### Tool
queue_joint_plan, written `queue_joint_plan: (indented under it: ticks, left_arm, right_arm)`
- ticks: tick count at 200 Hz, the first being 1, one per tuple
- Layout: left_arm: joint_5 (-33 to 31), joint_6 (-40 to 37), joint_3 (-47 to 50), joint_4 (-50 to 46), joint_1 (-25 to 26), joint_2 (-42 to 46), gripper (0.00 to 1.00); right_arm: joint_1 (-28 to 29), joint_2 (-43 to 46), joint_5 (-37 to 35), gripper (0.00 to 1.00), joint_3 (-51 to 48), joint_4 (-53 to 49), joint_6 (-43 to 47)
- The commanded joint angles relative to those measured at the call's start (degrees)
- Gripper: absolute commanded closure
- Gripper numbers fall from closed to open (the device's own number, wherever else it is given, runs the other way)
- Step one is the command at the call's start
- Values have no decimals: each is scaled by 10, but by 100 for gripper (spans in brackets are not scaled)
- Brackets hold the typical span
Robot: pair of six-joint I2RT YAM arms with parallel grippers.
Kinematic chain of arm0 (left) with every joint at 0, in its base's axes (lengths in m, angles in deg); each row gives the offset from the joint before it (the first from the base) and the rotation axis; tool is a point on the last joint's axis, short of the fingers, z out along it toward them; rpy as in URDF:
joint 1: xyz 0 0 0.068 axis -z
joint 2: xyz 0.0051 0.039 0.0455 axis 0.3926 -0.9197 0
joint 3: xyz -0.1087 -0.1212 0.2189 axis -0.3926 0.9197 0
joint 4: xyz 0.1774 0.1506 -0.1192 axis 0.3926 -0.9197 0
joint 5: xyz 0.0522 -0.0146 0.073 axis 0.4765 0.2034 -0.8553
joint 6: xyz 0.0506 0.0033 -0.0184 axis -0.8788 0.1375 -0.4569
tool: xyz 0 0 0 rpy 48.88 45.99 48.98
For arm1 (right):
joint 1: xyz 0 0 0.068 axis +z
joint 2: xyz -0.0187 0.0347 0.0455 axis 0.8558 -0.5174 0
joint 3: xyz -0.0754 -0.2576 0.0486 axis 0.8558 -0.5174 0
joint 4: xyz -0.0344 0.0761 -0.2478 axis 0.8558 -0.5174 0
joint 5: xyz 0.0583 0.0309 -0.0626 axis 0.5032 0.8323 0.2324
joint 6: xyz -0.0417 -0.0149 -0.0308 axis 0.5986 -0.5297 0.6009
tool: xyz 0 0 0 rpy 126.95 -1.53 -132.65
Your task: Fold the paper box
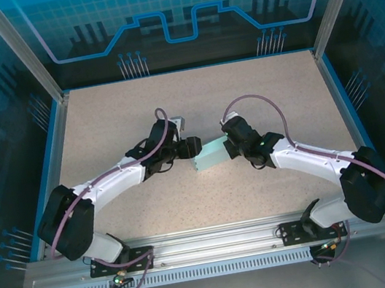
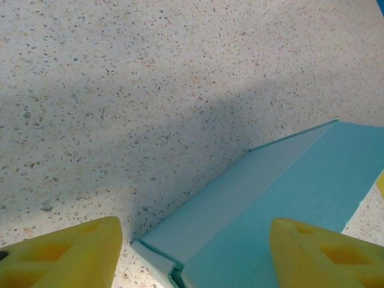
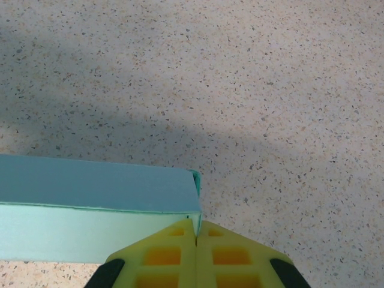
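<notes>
Cyan box lies on the table — right gripper pinches one corner, fingers pressed together, left gripper spread around the other end.

Pale cyan paper box, speckled beige table

Speckled beige tabletop, blue printed walls, aluminium frame
</notes>
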Motion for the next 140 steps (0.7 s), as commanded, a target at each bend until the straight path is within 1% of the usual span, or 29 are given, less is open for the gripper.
queue_joint_plan:
  ticks: [1, 6, 25, 35, 50, 58, 71, 91, 103, 123, 140]
  left_arm:
    - [14, 7, 29, 6, 10, -6, 33]
    - [13, 8, 32, 7, 11, -8, 33]
    - [2, 4, 43, 8, 17, -13, 33]
    - [-1, 3, 49, 11, 18, -16, 34]
    - [-6, 2, 55, 16, 21, -21, 34]
    - [-9, 1, 58, 19, 21, -24, 34]
    - [-13, 0, 62, 22, 23, -28, 34]
    - [-11, 1, 66, 27, 23, -33, 34]
    - [-10, 0, 70, 29, 24, -32, 34]
    - [-10, 1, 76, 32, 25, -29, 34]
    - [-8, 3, 77, 35, 24, -27, 34]
  right_arm:
    - [11, -3, -4, 100, -6, -35, -7]
    - [11, -2, -4, 100, -5, -37, -5]
    - [10, 9, -6, 90, 4, -53, 7]
    - [8, 18, 0, 83, 11, -63, 16]
    - [-1, 32, 24, 73, 15, -82, 26]
    - [-5, 40, 37, 68, 36, -91, 31]
    - [-12, 55, 62, 63, 44, -101, 37]
    - [-39, 75, 123, 57, 51, -103, 43]
    - [-67, 76, 176, 53, 55, -98, 44]
    - [-119, 55, 255, 50, 68, -91, 44]
    - [-150, 29, 299, 49, 81, -82, 45]
